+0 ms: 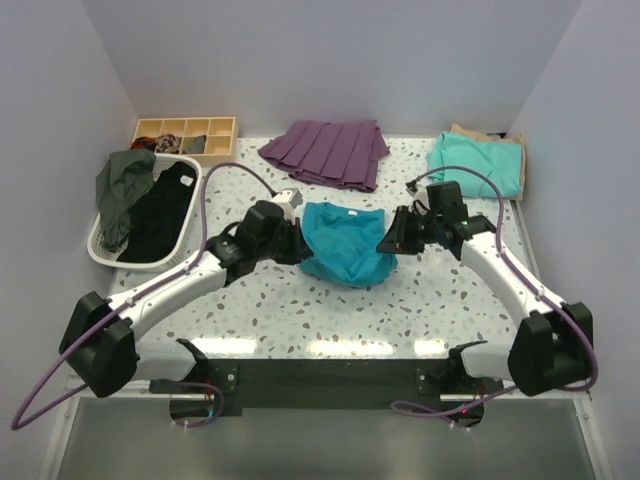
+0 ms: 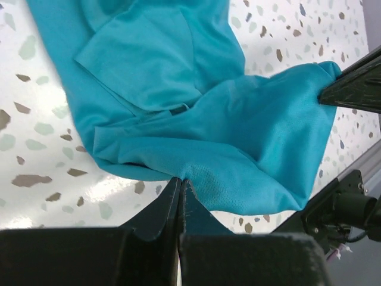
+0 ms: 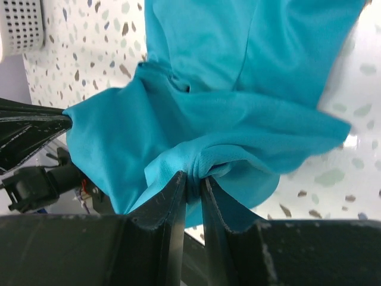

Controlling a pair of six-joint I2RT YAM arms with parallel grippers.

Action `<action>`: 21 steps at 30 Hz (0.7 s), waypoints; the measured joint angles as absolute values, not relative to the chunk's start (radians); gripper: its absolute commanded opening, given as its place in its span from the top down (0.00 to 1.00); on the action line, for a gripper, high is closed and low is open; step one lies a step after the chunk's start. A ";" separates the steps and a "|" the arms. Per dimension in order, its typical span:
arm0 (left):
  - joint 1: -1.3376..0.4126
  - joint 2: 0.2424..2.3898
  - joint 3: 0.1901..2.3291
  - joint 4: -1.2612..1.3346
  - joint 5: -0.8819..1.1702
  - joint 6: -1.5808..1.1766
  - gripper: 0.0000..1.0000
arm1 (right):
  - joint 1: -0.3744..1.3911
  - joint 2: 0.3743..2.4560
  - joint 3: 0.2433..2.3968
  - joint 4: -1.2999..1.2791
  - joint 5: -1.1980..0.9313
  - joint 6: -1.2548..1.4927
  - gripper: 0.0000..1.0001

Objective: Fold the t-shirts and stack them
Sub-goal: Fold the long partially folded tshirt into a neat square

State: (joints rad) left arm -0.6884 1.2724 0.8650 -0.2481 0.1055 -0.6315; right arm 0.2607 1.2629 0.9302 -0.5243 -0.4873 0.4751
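The deep teal-blue t-shirt (image 1: 343, 242) lies bunched at the middle of the speckled table. My left gripper (image 1: 297, 246) is shut on its left edge; in the left wrist view the fingers (image 2: 180, 189) pinch the hem of the shirt (image 2: 178, 101). My right gripper (image 1: 388, 242) is shut on its right edge; in the right wrist view the fingers (image 3: 191, 186) clamp a gathered fold of the shirt (image 3: 238, 71). The mint-green t-shirt (image 1: 475, 162) lies folded at the back right on top of the tan t-shirt (image 1: 498, 138).
A purple pleated garment (image 1: 328, 152) lies at the back centre. A white basket (image 1: 104, 256) with dark clothes stands at the left. A wooden compartment tray (image 1: 184, 136) sits behind it. Walls enclose the table on three sides.
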 measured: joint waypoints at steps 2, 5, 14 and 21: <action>-0.650 1.316 0.891 -0.243 0.111 -0.619 1.00 | 0.261 1.341 0.991 -0.519 -0.480 0.464 0.80; -0.582 1.383 0.932 -0.237 0.126 -0.603 1.00 | 0.261 1.450 1.086 -0.509 -0.460 0.448 0.80; -0.464 1.682 1.192 -0.194 0.158 -0.539 1.00 | 0.241 1.780 1.399 -0.492 -0.445 0.426 0.83; -0.402 1.935 1.400 -0.160 0.199 -0.512 1.00 | 0.196 2.070 1.604 -0.464 -0.436 0.433 0.90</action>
State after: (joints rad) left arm -0.4019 1.9347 1.3998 -0.1604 0.1986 -0.5117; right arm 0.1963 2.0697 1.6043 -0.4641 -0.4362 0.4328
